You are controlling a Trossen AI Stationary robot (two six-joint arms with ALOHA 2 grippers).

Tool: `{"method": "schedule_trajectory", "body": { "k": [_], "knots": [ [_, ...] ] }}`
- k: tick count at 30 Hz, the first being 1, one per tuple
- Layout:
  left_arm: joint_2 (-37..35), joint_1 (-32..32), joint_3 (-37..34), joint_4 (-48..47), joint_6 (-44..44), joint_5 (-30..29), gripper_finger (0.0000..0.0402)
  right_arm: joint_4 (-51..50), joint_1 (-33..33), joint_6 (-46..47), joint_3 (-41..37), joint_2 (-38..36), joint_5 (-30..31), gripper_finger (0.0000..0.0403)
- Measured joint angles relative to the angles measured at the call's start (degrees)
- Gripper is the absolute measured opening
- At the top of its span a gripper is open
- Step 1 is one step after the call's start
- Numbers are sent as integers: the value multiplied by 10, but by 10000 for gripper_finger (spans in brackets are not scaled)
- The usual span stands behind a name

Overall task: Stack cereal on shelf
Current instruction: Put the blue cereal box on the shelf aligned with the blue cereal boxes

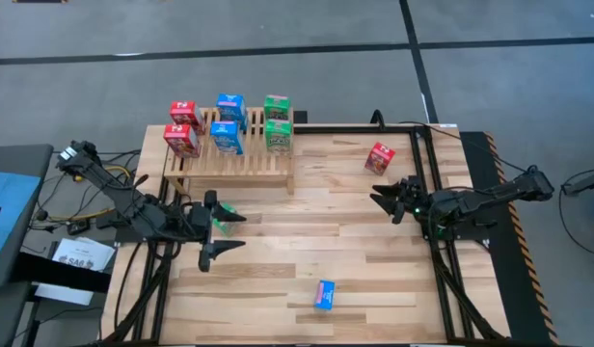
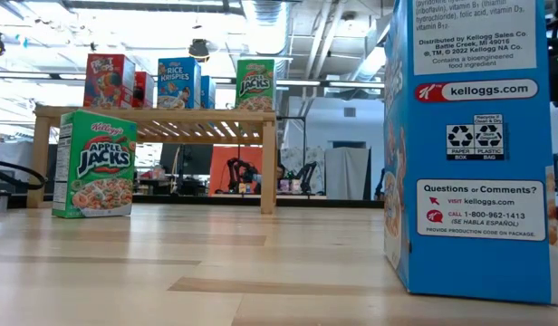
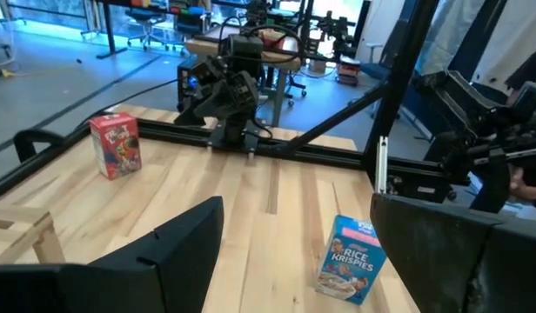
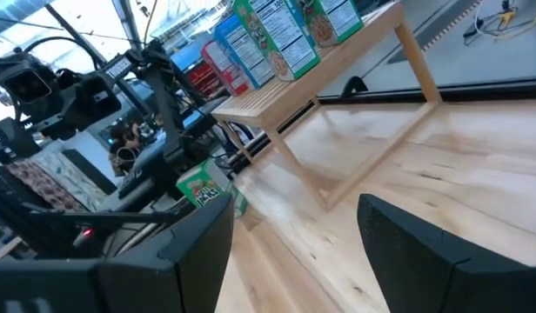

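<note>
Filling the low view, a blue box [image 2: 474, 145] stands upright on the table [image 2: 216, 272]. Its cardboard side panel reads "kelloggs.com", "Questions or Comments?", "1-800-962-1413" and "Battle Creek, MI 49016". From above, it's alone near the table's front edge, and the left wrist view shows "Rice Krispies" on its front.

Over on the left stands a green box [image 2: 95, 163], "Kellogg's Apple Jacks", upright on the pale wood planks. It's just beside one finger of the left gripper [image 1: 234, 231]. That gripper's two dark fingers are spread apart with nothing between them. Whether a finger touches the green box, I can't tell.

The right gripper [image 1: 386, 200] hovers over the table's right side. Its fingers are parted too and it holds nothing. A red box [image 1: 379, 157] stands upright near it, towards the back, with a Froot Loops front.

Now the shelf [image 1: 229, 159]: light wood, thin parallel slats in a rectangular frame, at the back left of the table. Six boxes stand on it in two rows, two red on the left, two blue in the middle and two green on the right. On the fronts facing the low camera I read "Rice Krispies" and "Apple Jacks".
</note>
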Motion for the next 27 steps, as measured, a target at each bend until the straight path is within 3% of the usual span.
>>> {"method": "schedule_trajectory", "body": {
  "k": [7, 13, 21, 27],
  "knots": [
    [0, 0, 0, 0, -12, 0, 281, 1, 0, 38, 0, 0, 22, 272],
    [0, 0, 0, 0, -19, -1, 281, 18, 0, 84, 0, 0, -5, 272],
    [0, 0, 0, 0, -52, -1, 281, 123, 0, -94, 49, 8, -66, 272],
    [0, 0, 0, -3, -52, -1, 281, 126, 0, -189, 119, 51, -95, 272]
  ]
}}
